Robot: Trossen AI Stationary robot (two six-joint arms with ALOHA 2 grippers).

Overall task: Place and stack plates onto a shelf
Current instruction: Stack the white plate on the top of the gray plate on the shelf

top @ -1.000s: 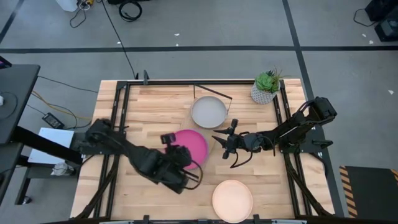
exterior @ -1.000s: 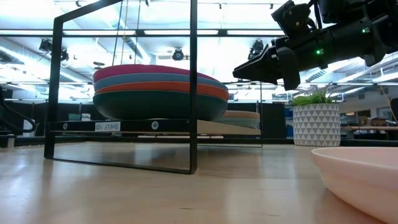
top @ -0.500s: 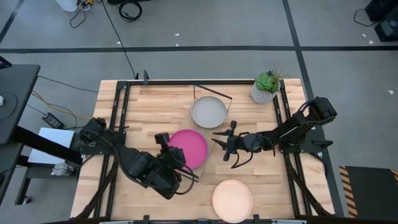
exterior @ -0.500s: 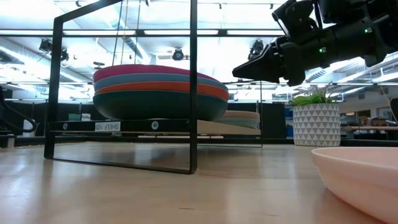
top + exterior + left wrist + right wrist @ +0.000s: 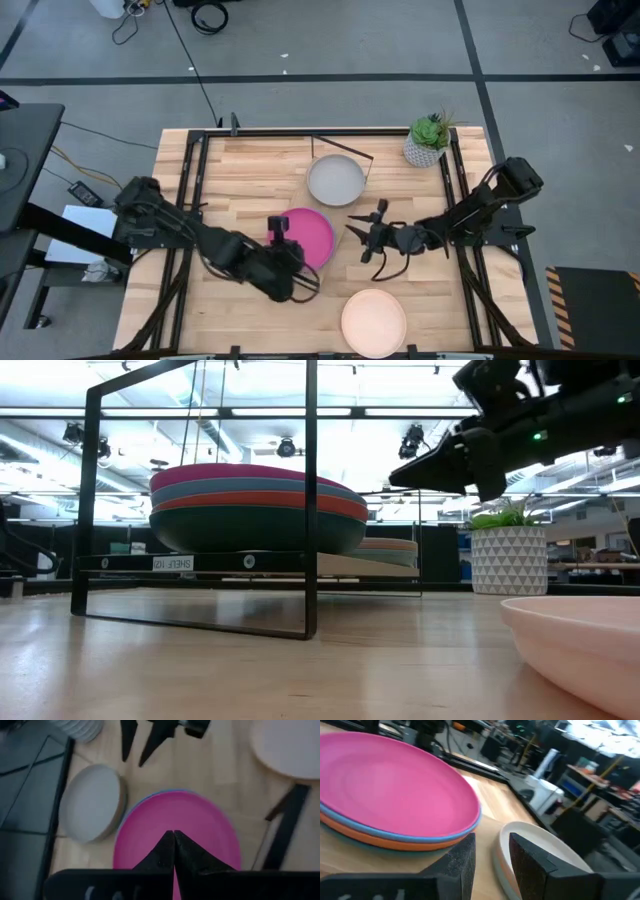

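The magenta plate (image 5: 312, 235) tops a stack of plates (image 5: 255, 510) on the shelf (image 5: 250, 563). Beside it on the shelf the grey plate (image 5: 335, 180) tops a lower stack (image 5: 388, 550). A cream plate (image 5: 374, 322) lies on the table near the front edge. My left gripper (image 5: 173, 837) is shut and hovers over the magenta plate's near-left part (image 5: 290, 257), clear of it. My right gripper (image 5: 360, 240) stands open to the right of the stack, pointing at it almost level, with nothing between its fingers (image 5: 462, 855).
A small potted plant (image 5: 428, 140) stands at the far right corner. The shelf's black wire frame (image 5: 310, 500) rises in front of the stack. The cream plate's rim (image 5: 580, 635) fills the low view's near right. Bare tabletop lies at the left (image 5: 230, 170).
My left arm has stayed over the magenta plate, sinking a little and rolling at the wrist. The plates have not moved.
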